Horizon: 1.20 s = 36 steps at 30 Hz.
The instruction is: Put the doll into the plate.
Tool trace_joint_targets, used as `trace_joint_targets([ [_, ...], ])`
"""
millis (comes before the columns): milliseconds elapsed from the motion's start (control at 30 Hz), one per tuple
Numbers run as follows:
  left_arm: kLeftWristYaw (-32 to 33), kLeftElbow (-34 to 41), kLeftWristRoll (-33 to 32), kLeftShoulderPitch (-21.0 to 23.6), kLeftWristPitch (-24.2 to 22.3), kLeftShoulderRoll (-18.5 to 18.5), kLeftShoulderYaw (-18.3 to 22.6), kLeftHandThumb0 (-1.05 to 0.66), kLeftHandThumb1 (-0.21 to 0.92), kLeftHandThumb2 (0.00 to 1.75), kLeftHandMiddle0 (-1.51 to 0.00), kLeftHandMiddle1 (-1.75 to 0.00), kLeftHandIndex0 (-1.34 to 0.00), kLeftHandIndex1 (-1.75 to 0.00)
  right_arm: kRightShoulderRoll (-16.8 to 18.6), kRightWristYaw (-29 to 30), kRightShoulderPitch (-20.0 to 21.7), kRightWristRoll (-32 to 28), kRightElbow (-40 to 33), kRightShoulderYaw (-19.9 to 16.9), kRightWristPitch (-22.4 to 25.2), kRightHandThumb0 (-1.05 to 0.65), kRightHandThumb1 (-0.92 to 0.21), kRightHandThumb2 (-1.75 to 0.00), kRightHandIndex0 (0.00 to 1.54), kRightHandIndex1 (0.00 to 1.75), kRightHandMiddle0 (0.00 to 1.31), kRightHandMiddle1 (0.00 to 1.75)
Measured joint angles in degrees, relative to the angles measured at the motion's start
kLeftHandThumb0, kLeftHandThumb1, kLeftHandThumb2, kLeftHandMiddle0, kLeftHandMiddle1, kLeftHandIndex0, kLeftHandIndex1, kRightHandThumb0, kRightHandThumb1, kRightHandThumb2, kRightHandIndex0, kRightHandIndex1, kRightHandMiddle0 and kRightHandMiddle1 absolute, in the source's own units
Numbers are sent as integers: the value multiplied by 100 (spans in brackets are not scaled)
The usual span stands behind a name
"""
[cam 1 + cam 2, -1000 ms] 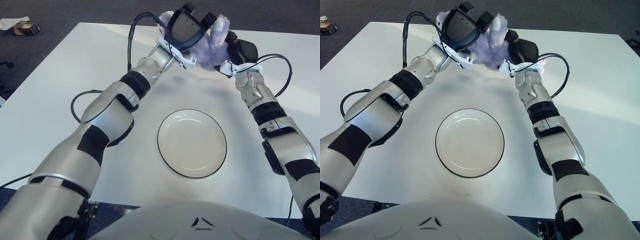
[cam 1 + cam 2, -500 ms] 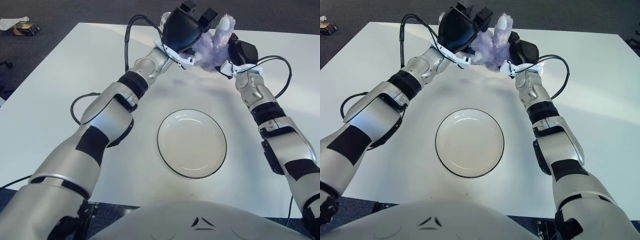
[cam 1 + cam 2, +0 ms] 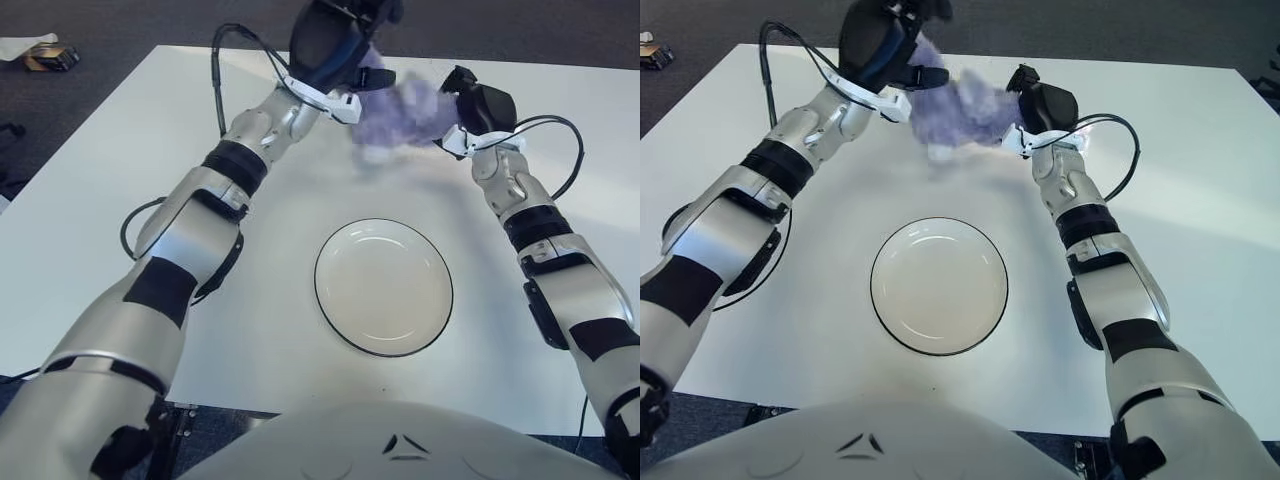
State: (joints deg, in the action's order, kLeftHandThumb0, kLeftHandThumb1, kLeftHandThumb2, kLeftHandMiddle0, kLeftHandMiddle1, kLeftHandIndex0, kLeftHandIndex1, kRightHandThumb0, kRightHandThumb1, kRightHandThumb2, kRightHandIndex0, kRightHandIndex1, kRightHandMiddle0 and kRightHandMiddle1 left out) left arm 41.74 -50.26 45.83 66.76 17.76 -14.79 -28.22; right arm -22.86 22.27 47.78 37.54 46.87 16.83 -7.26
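Fluffy lilac plush doll (image 3: 400, 112) beyond round white black-rimmed plate (image 3: 384, 287), held by my right hand, my left hand (image 3: 335, 40) letting go of it. Keep squeeze even, carry toward plate centre, lower before letting go. White table (image 3: 120, 180) around plate; path unobstructed.

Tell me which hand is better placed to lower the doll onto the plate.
Probably right: the right hand shows beside the doll, nearer the plate; the left hand is farther off.
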Motion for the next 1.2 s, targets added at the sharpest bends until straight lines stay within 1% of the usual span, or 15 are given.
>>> trace_joint_targets([
  [100, -114, 68, -165, -30, 161, -54, 156, -94, 92, 101, -8, -133, 0, -110, -5, 54, 0, 14, 78, 14, -6, 0, -9, -154, 82, 163, 56, 175],
  [133, -154, 91, -233, -46, 221, -66, 198, -94, 92, 102, -7, -127, 0, -103, -5, 77, 0, 19, 90, 22, -6, 0, -9, -154, 82, 162, 56, 175],
  [200, -280, 206, -391, -115, 363, -88, 327, -95, 92, 103, -7, -122, 0, -97, -5, 126, 1, 35, 106, 41, -6, 0, -10, -154, 82, 162, 55, 175],
  [233, -326, 276, -466, -157, 419, -97, 381, -95, 92, 104, -5, -117, 0, -90, -6, 141, 1, 42, 114, 48, -6, 0, -10, -153, 82, 162, 55, 175],
  [300, -479, 513, -624, -284, 516, -119, 502, -95, 92, 104, -4, -110, 0, -82, -7, 175, 1, 57, 125, 60, -5, 0, -10, -153, 82, 162, 55, 175],
  [333, -552, 648, -708, -357, 565, -130, 555, -94, 92, 103, -2, -104, 0, -76, -7, 182, 1, 64, 129, 63, -4, 0, -10, -153, 82, 162, 55, 175],
  [467, -1025, 1308, -1099, -750, 755, -189, 826, -94, 92, 100, 0, -89, 0, -61, -20, 200, 1, 114, 133, 68, -1, 0, -10, -154, 82, 163, 55, 175],
  [600, -1602, 1958, -1457, -1108, 846, -326, 1123, -94, 92, 98, 0, -85, 0, -55, -34, 264, 0, 133, 134, 68, 13, 0, -9, -154, 82, 163, 56, 175],
  [733, -2100, 2350, -1873, -1342, 858, -486, 1486, -93, 92, 94, 0, -84, 0, -51, -68, 358, -6, 137, 133, 65, 13, 0, -9, -155, 81, 164, 56, 175],
  [867, -2323, 2388, -2095, -1379, 754, -558, 1791, -93, 92, 93, -2, -82, 0, -54, -122, 465, -36, 138, 103, 55, 13, 0, -8, -155, 82, 163, 56, 175],
  [933, -2370, 2203, -2175, -1336, 771, -587, 1912, -93, 92, 93, -4, -81, 0, -57, -130, 531, -84, 142, 25, 50, 12, 0, -7, -156, 83, 163, 57, 175],
  [1033, -2424, 1727, -2303, -1218, 754, -628, 2082, -93, 92, 92, -6, -85, 0, -67, -127, 659, -170, 155, -109, 51, -48, 0, -7, -156, 83, 163, 57, 175],
  [1067, -2436, 1610, -2325, -1203, 735, -644, 2140, -93, 92, 92, -7, -89, 0, -74, -128, 699, -191, 155, -135, 51, -92, 0, -7, -156, 83, 163, 57, 175],
  [1133, -2440, 1260, -2381, -1154, 733, -674, 2229, -93, 92, 90, -6, -105, 0, -93, -133, 783, -246, 155, -207, 51, -172, 0, -7, -157, 83, 163, 57, 175],
  [1200, -2416, 841, -2386, -1077, 773, -695, 2275, -94, 92, 90, -5, -111, 0, -100, -141, 827, -313, 154, -306, 46, -211, 0, -7, -157, 83, 164, 58, 175],
])
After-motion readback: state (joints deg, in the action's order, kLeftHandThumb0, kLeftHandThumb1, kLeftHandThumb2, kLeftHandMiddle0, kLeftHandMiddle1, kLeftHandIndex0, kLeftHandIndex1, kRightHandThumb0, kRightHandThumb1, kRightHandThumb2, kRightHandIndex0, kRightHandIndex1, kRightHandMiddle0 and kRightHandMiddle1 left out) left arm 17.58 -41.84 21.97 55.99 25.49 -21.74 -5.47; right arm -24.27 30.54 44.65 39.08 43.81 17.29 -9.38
